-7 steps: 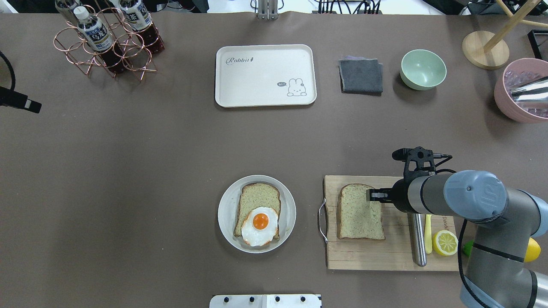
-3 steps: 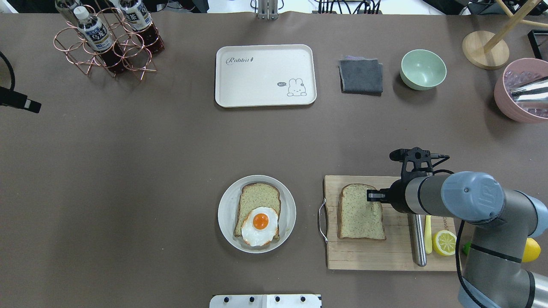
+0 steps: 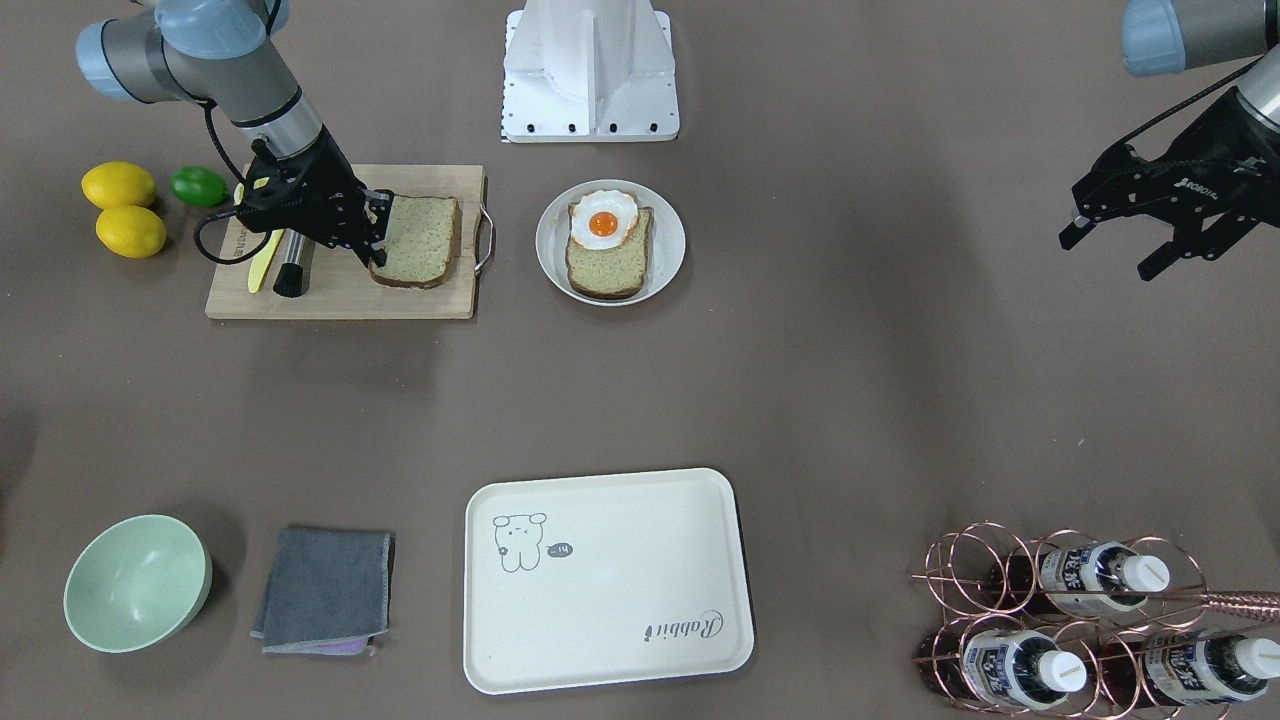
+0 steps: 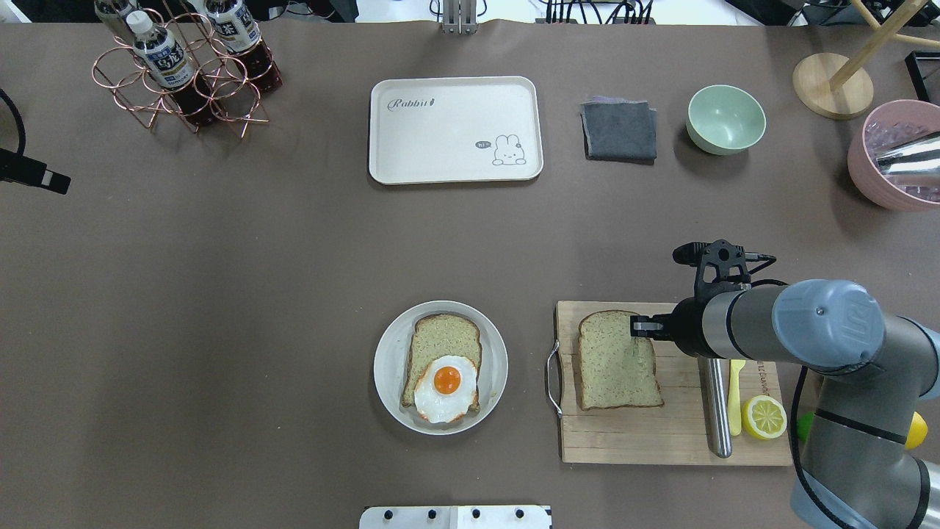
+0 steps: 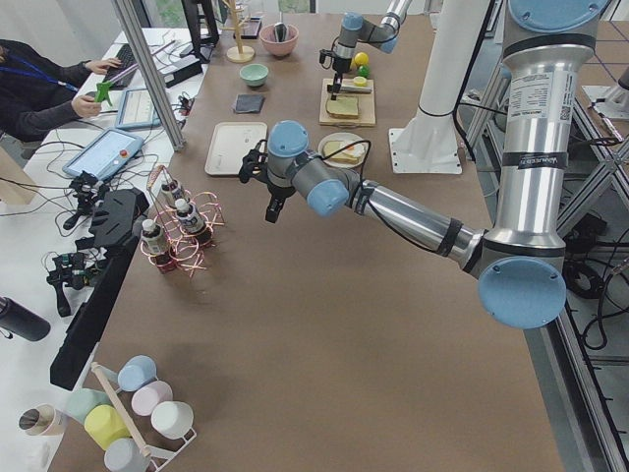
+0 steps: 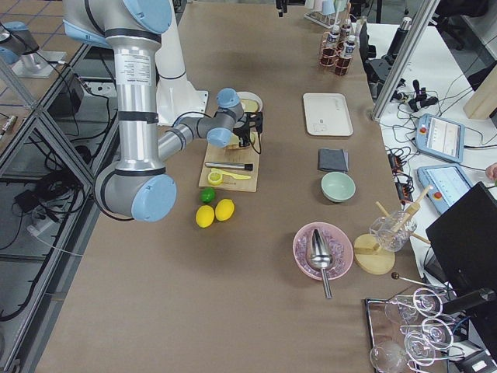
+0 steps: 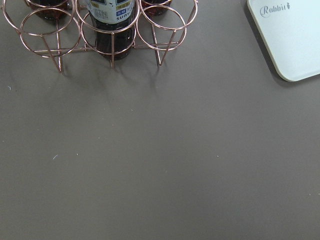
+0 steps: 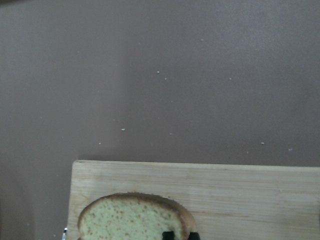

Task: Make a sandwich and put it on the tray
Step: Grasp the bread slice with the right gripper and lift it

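Left edge: my left pincer [image 3: 1107, 257] hangs over bare bench [image 4: 257, 294], spread wide, holding nothing, well apart from the food.

Centre, far side: the tray [image 4: 455, 103], nothing on it. It is the final stop and is not yet in use.

Centre, near side: the plate [image 4: 385, 367] carries the lower slice [image 4: 440, 338]. The fried egg [image 4: 444, 388] lies on that slice's near end and overhangs the crust a little.

Right: the cutting board [image 4: 631, 433] carries the loose slice [image 4: 613, 367], its gripped far edge lifted a little.

Right pincer [image 4: 640, 326]: narrowed onto the far right corner of the loose slice, crust between the tips in the wrist view. I read this as a hold on it.

Handling, my judgement: the slice is light, soft and bendy, so held by one corner it will droop and swing. The crust is the firmest place to grip; the crumb would dent under a hard squeeze. The egg looks slick and may slide when the slice lands on it.

Once stacked, I would take the sandwich across both crusts at one edge.
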